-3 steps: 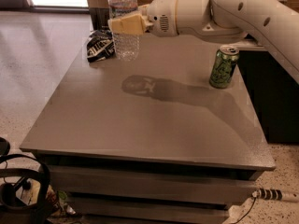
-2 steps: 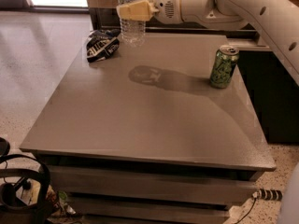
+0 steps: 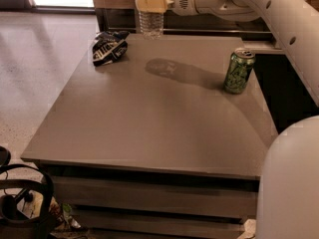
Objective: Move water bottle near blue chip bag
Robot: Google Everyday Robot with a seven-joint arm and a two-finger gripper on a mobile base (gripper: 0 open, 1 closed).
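Note:
My gripper (image 3: 151, 3) is at the top of the view, shut on the water bottle (image 3: 151, 23). The bottle is clear and ribbed; only its lower part shows, its top is cut off by the frame edge. It hangs in the air above the far part of the table. Its shadow lies on the tabletop below and to the right. The blue chip bag (image 3: 108, 47), dark navy with white stripes, lies at the table's far left, to the left of and below the bottle.
A green soda can (image 3: 239, 70) stands near the table's right edge. The grey table (image 3: 149, 133) has drawers or shelves below. My white arm (image 3: 279, 19) crosses the top right, and part of it fills the lower right. Black gear lies on the floor at the lower left.
My gripper has carried the water bottle farther back and slightly to the right, so its top has left the frame. The bag and can have not moved.

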